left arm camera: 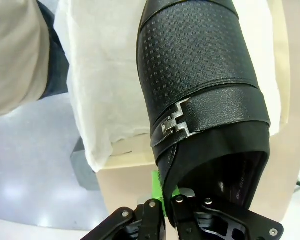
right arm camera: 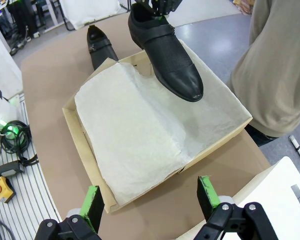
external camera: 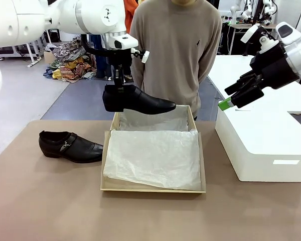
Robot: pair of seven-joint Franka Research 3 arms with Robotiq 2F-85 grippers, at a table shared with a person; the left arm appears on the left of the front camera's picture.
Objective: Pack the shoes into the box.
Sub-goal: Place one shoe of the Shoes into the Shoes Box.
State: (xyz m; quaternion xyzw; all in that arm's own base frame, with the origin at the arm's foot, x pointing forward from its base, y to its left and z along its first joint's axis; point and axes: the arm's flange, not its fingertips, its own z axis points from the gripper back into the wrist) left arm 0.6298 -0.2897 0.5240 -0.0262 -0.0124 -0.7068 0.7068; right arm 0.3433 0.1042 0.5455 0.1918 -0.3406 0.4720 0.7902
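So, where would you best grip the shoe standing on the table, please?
Probably pinch the heel collar of the black dress shoe from above, one finger inside the opening: it stands upright on its sole, opening upward, heel toward the robot's left.

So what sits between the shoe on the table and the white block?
The open box, lined with white tissue; the front view shows it.

toe of held shoe [left arm camera: 200,75] cut off in left wrist view, box [external camera: 153,189] floor hidden under tissue paper [external camera: 155,158]
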